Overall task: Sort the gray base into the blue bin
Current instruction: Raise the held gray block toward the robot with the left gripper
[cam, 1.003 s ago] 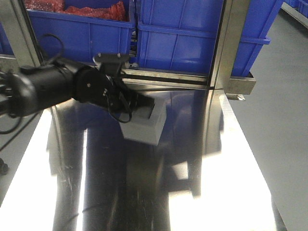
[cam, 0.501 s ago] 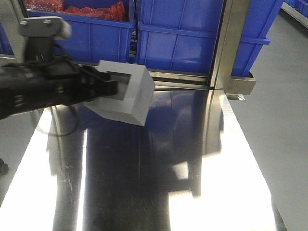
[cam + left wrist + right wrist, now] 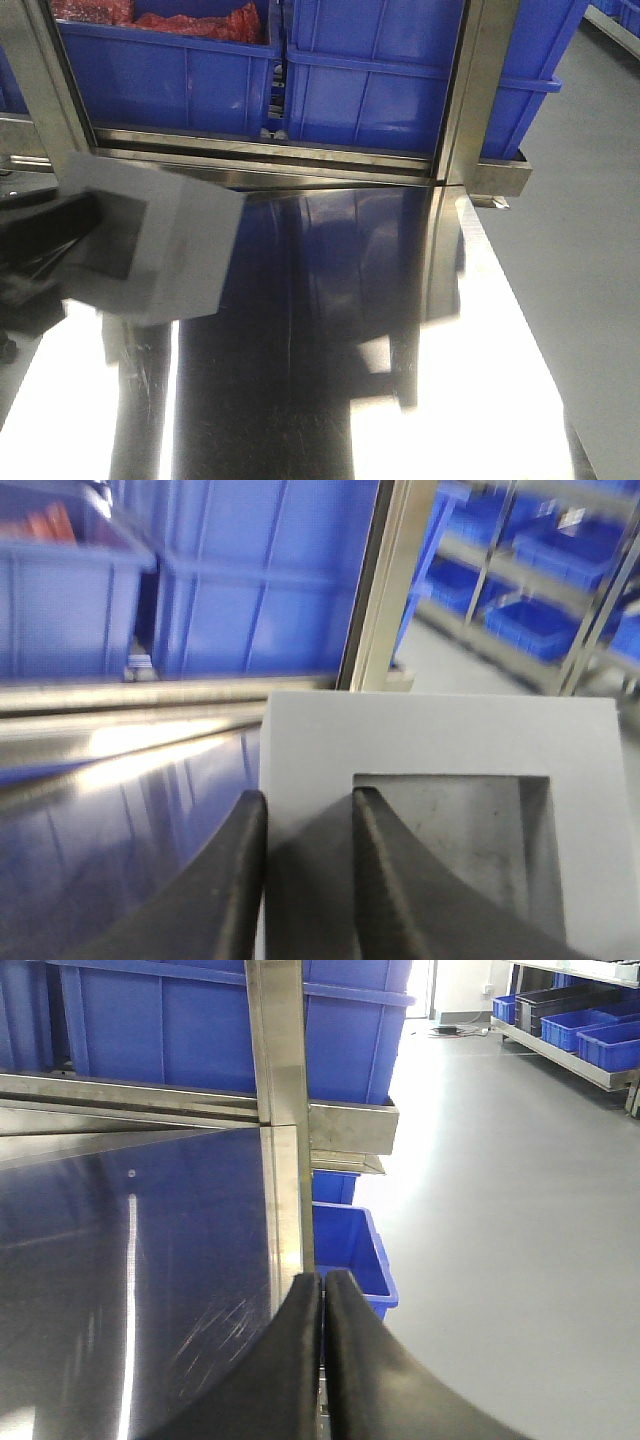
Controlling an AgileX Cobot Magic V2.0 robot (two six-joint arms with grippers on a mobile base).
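Observation:
The gray base hangs in the air at the left of the front view, its square hollow facing the camera. My left gripper is shut on one wall of the gray base, with one finger inside the hollow and one outside. In the front view the left gripper is a dark blur at the frame's left edge. My right gripper is shut on nothing above the table's right edge. Several blue bins show, none with its floor visible, so I cannot tell which is the task's blue bin.
The shiny steel table stretches ahead. Behind it a shelf holds large blue crates, one with red contents, between steel posts. A smaller blue bin stands on the floor by the table's right edge.
The left gripper has carried the gray base up off the table and leftward, toward the camera. The arm has mostly left the front view. The right arm does not show in the earlier frames.

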